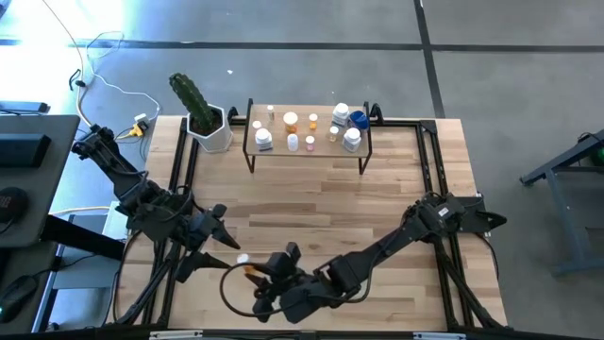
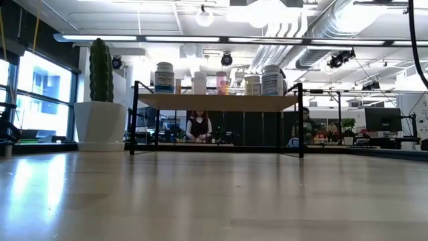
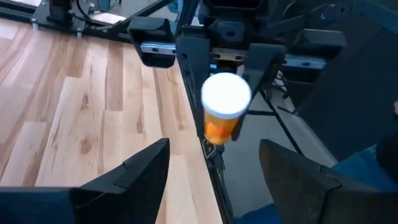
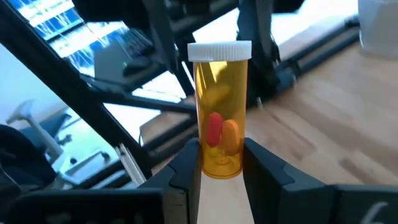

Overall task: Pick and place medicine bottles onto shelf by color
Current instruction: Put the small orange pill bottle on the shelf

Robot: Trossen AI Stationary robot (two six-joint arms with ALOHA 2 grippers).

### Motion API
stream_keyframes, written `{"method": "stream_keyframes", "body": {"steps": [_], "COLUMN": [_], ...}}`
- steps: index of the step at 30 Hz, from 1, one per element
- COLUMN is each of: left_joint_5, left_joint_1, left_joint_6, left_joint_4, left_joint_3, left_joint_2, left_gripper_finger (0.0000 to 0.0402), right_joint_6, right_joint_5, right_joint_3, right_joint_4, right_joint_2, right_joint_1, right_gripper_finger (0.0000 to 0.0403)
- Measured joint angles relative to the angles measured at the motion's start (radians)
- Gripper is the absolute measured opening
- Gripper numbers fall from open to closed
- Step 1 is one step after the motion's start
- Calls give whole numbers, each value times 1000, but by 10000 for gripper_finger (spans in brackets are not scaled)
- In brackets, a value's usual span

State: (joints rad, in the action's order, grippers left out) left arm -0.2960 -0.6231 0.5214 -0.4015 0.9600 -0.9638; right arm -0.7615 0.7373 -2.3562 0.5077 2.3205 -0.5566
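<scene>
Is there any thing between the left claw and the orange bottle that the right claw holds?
No. In the left wrist view the open left claw faces the orange bottle directly, only air between. The right claw grips it.

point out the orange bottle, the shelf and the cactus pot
orange bottle (image 4: 219,112), right wrist view, its clear orange body.
shelf (image 1: 311,154), high view, bare front strip of the board.
cactus pot (image 1: 215,139), high view, its white wall.

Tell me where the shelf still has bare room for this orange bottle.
The shelf is bare along its front edge and between the left white bottles and the orange pair. Its right end is crowded, around the blue-lidded jar. The right tool grips the orange bottle; the left tool is open nearby.
</scene>
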Motion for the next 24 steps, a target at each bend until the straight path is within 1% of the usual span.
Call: {"method": "stream_keyframes", "body": {"steps": [7, 10, 13, 17, 24], "left_joint_5": [-11, -50, -68, -65, -72], "left_joint_1": [0, 0, -2, -1, 0], "left_joint_6": [-1, -2, -20, -51, -131], "left_joint_4": [31, 72, 100, 155, 277], "left_joint_3": [0, 0, 0, 0, 0], "left_joint_2": [-4, -4, -3, -3, -3], "left_gripper_finger": [239, 239, 239, 239, 239], "right_joint_6": [179, 238, 297, 347, 378], "right_joint_5": [19, 25, 39, 72, 83], "right_joint_3": [0, 0, 0, 0, 0], "right_joint_4": [-175, -226, -277, -299, -299], "right_joint_2": [-1, -1, -2, -13, -42], "right_joint_1": [15, 19, 19, 18, 25], "right_gripper_finger": [82, 82, 82, 82, 82]}}
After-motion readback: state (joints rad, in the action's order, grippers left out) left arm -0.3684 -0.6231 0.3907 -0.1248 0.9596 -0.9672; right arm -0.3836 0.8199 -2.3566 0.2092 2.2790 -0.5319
